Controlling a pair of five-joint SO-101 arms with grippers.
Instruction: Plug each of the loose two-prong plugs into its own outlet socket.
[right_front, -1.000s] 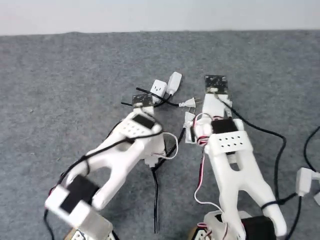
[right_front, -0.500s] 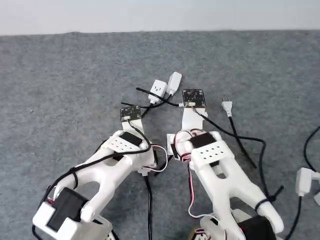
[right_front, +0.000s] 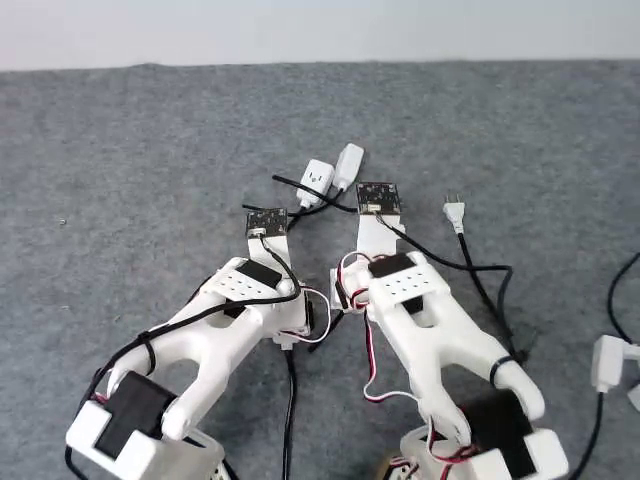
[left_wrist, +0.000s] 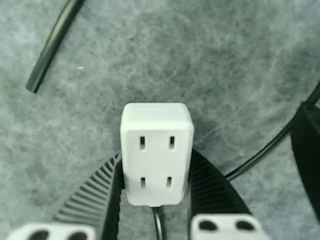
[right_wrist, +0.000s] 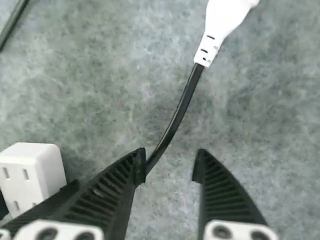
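Plug (right_front: 455, 213), white, two-prong, on a black cord: lies loose on the tabletop (right_front: 120, 150), off to the right of the right jaws and well apart from them. It is seated in no socket.

White plug (right_wrist: 222, 25): lies straight ahead of the right jaws, beyond their tips. Its cord (right_wrist: 172, 120) runs back into the gap between them and touches the inner tip of one jaw. The other jaw is clear of it. The right jaws stand moderately apart and grip nothing. An outlet face (right_wrist: 30, 175) sits just outside the jaw that the cord touches. Which outlet this is cannot be told.

Outlet (left_wrist: 156, 152): clamped between the left jaws, one jaw against each side, slotted face toward the wrist camera. Its four slots are unfilled. A cord end (left_wrist: 52, 45) lies on the tabletop ahead of these jaws.

Second outlet (right_front: 318, 180): lies ahead of both sets of jaws, well apart from the white plug. The two are not mated.
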